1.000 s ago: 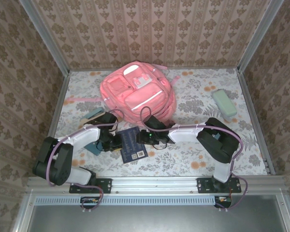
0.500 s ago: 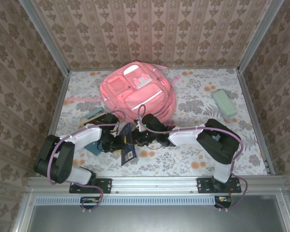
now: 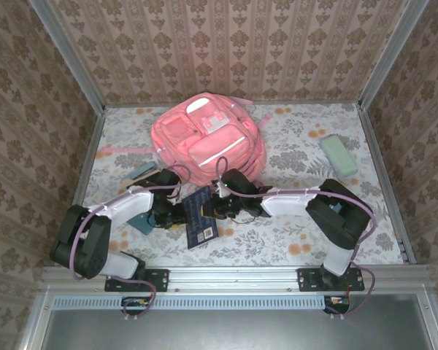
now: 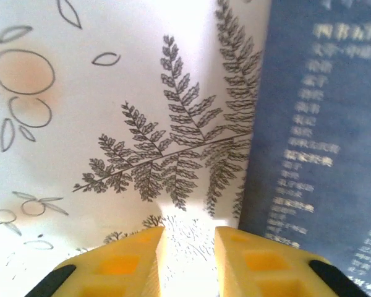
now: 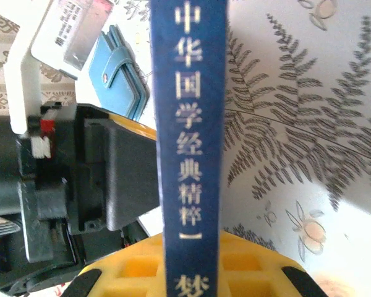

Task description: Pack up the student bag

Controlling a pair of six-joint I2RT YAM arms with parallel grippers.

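Fingers of the right gripper clamp the blue book by its spine. The left gripper is narrowly parted and empty, just beside the cover. Student bag lies far-centre, just beyond the book. It's likely soft, floppy and light: grab a zip edge or strap. Wrist views settle the grips; top view places the bag.

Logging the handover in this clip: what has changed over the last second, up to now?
The blue book, lying flat a second ago, was tipped up on edge and now leans at a tilt. The right tool has closed on its spine. The left tool has opened, and the book is beside it, not between its fingers. The student bag and the green case stayed put.
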